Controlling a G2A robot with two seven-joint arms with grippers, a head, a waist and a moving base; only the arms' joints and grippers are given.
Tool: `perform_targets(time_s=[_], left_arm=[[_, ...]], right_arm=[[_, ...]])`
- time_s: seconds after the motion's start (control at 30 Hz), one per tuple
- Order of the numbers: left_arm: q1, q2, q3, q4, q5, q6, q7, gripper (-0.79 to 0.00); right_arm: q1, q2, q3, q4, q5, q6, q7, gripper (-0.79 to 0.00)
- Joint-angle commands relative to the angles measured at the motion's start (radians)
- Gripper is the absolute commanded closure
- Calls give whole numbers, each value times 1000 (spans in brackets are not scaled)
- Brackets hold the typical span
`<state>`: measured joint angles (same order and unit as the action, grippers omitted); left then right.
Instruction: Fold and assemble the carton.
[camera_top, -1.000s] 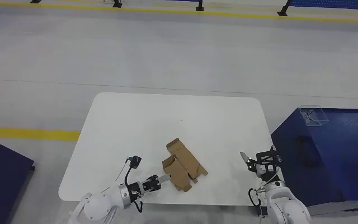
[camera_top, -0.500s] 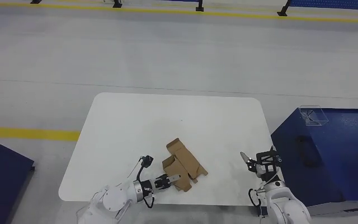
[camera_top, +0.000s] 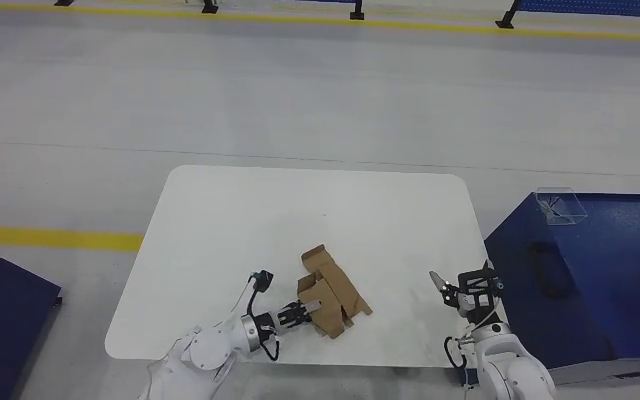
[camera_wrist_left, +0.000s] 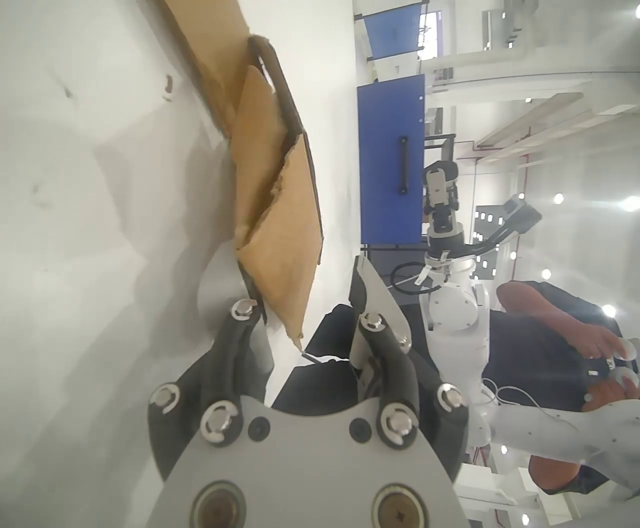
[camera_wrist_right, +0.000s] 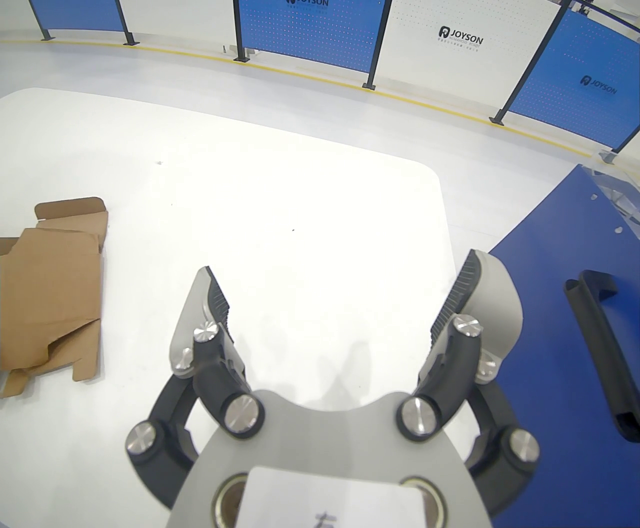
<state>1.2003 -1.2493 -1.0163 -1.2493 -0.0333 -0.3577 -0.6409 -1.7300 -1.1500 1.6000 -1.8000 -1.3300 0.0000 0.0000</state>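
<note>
Carton lies at 6 o'clock on the tabletop, largely flat with one flap lifted; assembly appears barely begun. Left gripper, at the carton's 8 o'clock, is half open and closing with that flap's edge between its jaws. Right gripper, spread and empty, hangs at the tabletop's 4 o'clock, well apart. Walls are not yet erected.

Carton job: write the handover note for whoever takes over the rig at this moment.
Left gripper: half open and closing, at the near edge of the carton, one flap between its jaws.
Right gripper: open, by the right edge of the table, apart from the carton.
Carton: lies mostly flat on the table's near half.
Done: no box shape formed.
Left: raise walls, fold and tuck flaps.
</note>
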Motion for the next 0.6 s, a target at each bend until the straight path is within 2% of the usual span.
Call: perform_targets(time_s=[0.0, 0.2, 0.5, 0.57], left_arm=[[18, 4, -17, -22, -27, -36, -6, 0], [71, 20, -74, -90, -106, -86, -54, 0], [71, 20, -74, -90, -106, -86, -54, 0], [81, 22, -74, -110, -108, -81, -66, 0]], right_arm=[[0, 0, 0, 0, 0, 0, 0, -785], [0, 0, 0, 0, 0, 0, 0, -785], [0, 0, 0, 0, 0, 0, 0, -785], [0, 1, 11, -13, 40, -45, 19, -785]])
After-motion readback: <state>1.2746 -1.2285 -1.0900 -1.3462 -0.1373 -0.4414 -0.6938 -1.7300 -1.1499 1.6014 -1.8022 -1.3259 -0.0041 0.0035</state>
